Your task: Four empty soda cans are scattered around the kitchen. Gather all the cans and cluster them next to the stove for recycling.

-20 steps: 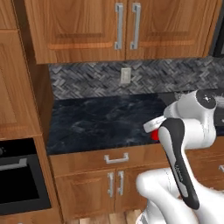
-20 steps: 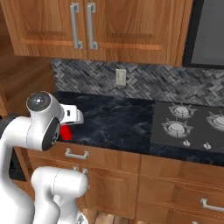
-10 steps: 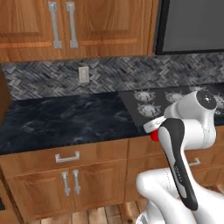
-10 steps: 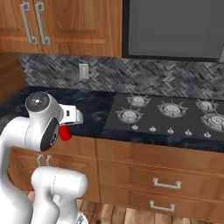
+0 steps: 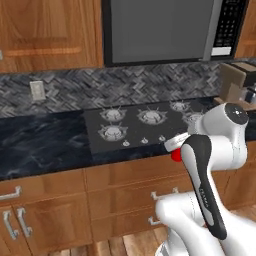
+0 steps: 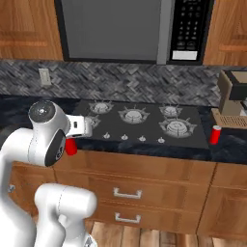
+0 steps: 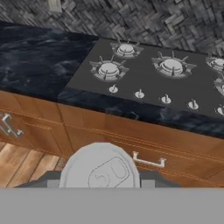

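My gripper (image 5: 174, 149) is shut on a red soda can (image 5: 176, 156), held in the air in front of the counter edge, a little higher than the stove (image 5: 142, 128). In the right base view the held soda can (image 6: 71, 147) hangs below the white hand, left of the stove (image 6: 144, 126). The hand view looks over the held soda can's silvery top (image 7: 99, 168) toward the stove (image 7: 151, 83) and its knobs. A second red soda can (image 6: 215, 134) stands upright on the counter just right of the stove.
A grey microwave (image 6: 144, 29) hangs above the stove. A brown coffee machine (image 6: 233, 99) stands at the counter's right end, behind the second can. Dark counter (image 5: 40, 145) stretches left of the stove. Wooden drawers (image 6: 130, 190) run below.
The base has driven to the right, so the whole scene slid left and the stove now sits in the middle. The can stays in the gripper's hold.
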